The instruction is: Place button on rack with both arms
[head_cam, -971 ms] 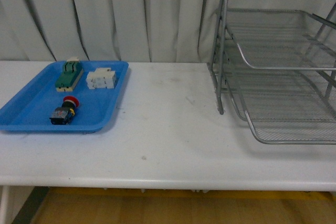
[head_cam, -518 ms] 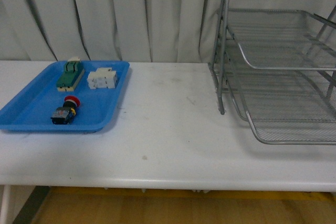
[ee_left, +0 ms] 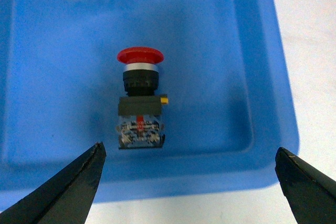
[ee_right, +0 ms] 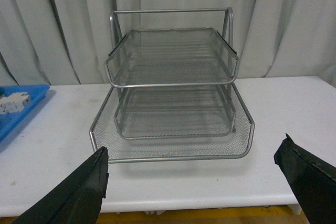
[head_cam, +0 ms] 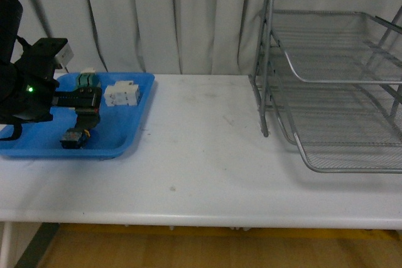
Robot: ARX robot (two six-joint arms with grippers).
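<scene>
Worktop [head_cam: 201,155]: flat white slab, smooth matte, a few faint scuffs and specks mid-surface. Pleated pale grey curtain [head_cam: 157,17] behind it.

Rack [head_cam: 269,42]: on the right side of the worktop. Silver round-bar frame, two fine wire-mesh tiers with rounded corners. The tiers step outward, bottom one sticking out furthest. Both tiers bare mesh in the right wrist view.

Blue tray [head_cam: 119,130]: on the left side of the worktop, well apart from the rack. Shallow glossy plastic with a raised lip and rounded corners.

Left arm [head_cam: 25,86]: black and boxy, one green LED lit, reaching in over the tray.

Left claw [ee_left: 188,153]: dark tapered fingers spread wide, gripping nothing. It hangs over the near part of the tray and the button lies ahead of the gap, clear of both tips.

Right claw [ee_right: 191,150]: same black wedge fingers, also spread wide, empty. It faces the rack's open front, apart from it.

White blocky component [head_cam: 122,94]: stepped plastic, at the tray's far end.

Green-and-cream block [head_cam: 85,80]: just beside the white one, green top over a cream base.

Button [ee_left: 139,100]: on its side on the tray floor, not on the rack. Glossy red mushroom cap points toward the two blocks. Behind it come a silver ring, a black collar, a small yellow tab, then a dark square body with pale terminals.
</scene>
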